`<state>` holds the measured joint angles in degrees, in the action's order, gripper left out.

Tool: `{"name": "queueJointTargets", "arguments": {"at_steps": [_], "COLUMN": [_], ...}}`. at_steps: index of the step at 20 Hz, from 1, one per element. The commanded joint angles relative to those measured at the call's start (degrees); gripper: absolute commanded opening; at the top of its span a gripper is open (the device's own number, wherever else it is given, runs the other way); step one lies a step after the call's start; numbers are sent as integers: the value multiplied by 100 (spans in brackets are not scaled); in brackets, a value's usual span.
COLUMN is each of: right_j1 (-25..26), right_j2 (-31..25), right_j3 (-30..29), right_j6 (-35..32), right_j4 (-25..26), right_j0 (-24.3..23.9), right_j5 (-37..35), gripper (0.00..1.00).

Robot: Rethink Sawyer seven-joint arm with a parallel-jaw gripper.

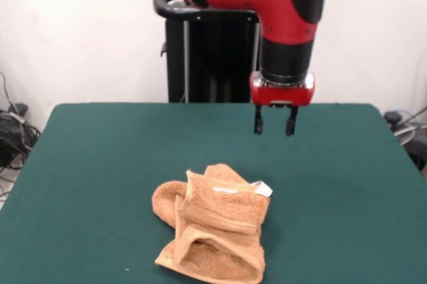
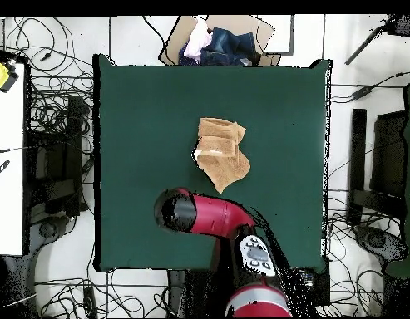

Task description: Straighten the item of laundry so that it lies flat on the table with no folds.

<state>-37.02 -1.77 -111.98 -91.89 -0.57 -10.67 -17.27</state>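
Pincer (image 1: 274,126): hangs in the air above the far part of the worktop, its two dark fingers pointing straight down with a clear gap between them; it has hold of nothing.
Pincer mount: a red block under a black wrist collar, carried by the red and black arm (image 1: 287,4) that comes down from above.
Arm from overhead: the red arm (image 2: 220,218) lies across the worktop's lower middle and hides the pincer in that view; its black rounded end sits just below the towel.
Towel (image 1: 217,234): orange-tan terry cloth, lying crumpled on the worktop nearer the camera than the pincer and a little to its left in the front view, well apart from the fingertips.
Towel's shape: folded over itself in several layers, a rolled lobe at its left, a flat woven band across the top fold, an open pocket at the lower edge.
Tag (image 1: 262,188): small and white, at the towel's upper right corner.
Towel from overhead (image 2: 221,153): near the middle of the worktop.
Worktop (image 1: 80,184): dark green, much wider than the towel.
Surroundings: tangled cables (image 2: 50,83) on the floor beside the worktop.
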Motion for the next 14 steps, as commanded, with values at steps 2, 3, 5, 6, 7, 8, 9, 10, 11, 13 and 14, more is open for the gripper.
{"name": "queueJointTargets", "arguments": {"at_steps": [2,3,5,6,7,8,9,10,11,13,14], "right_j1": [457,486,551,544,545,558,569,597,622,686,720], "right_j2": [-290,-284,-274,-275,-285,-305,-313,-323,-330,-381,-398], "right_j3": [1656,1811,2162,2260,2363,2460,2550,2661,2756,2963,3094], "right_j6": [-393,-389,-384,-397,-411,-422,-450,-458,-464,-420,-363], "right_j4": [-94,-83,-54,-45,-35,-38,-46,-43,-41,-40,-13], "right_j0": [38,40,60,67,67,60,57,54,49,2,-15], "right_j5": [-1410,-1576,-1973,-2115,-2238,-2343,-2459,-2546,-2594,-2770,-2906], "gripper": [100,100,100,100,100,100,100,100,100,100,100]}}
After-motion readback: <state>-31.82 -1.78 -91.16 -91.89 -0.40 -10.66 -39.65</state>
